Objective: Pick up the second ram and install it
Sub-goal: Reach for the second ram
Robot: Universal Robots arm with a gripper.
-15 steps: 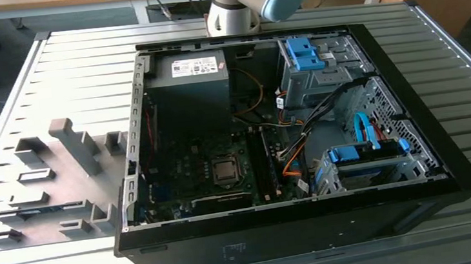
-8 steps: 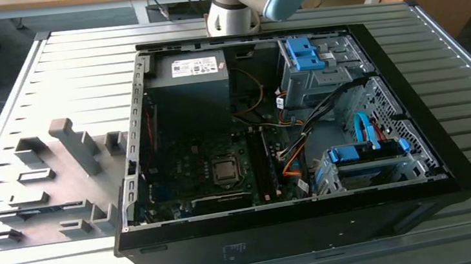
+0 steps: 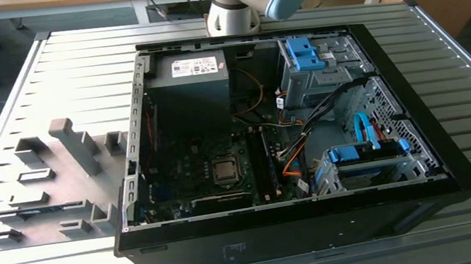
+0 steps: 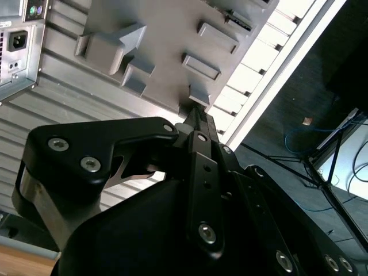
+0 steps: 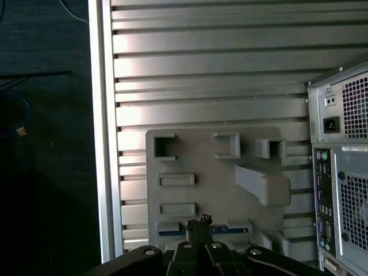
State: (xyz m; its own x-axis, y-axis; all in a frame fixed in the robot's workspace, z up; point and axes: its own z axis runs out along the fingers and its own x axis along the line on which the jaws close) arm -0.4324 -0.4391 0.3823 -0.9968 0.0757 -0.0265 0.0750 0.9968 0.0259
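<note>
**Ram in its fixture slot, claw shut above it**

Second ram point(image 5: 230, 230) lay flat in a slot along one edge of the grey fixture plate point(image 5: 195, 155), showing as a thin dark strip with a blue-green sheen. In the exterior view the same stick point(image 3: 35, 208) sat low in the plate point(image 3: 50, 182), on the exterior view's left, well apart from the open computer case point(image 3: 446, 170).

The gripper point(image 5: 199, 221) hung over that edge of the plate. In the first wrist view its tips crossed the stick's middle and hid a short stretch of it. The fingers were pressed together with nothing held between them. In the second wrist view the gripper point(image 4: 195, 112) narrowed to a single closed tip in front of the fixture blocks, raised clear of the plate.

The plate rested on a slatted metal table point(image 5: 201, 57). The case stood just beside it, its rear panel point(image 5: 339, 172) with sockets and vent grille facing the first wrist camera. In the exterior view the case lay open with its motherboard point(image 3: 213, 173) exposed, and the arm's base point(image 3: 233, 15) stood behind it.
</note>
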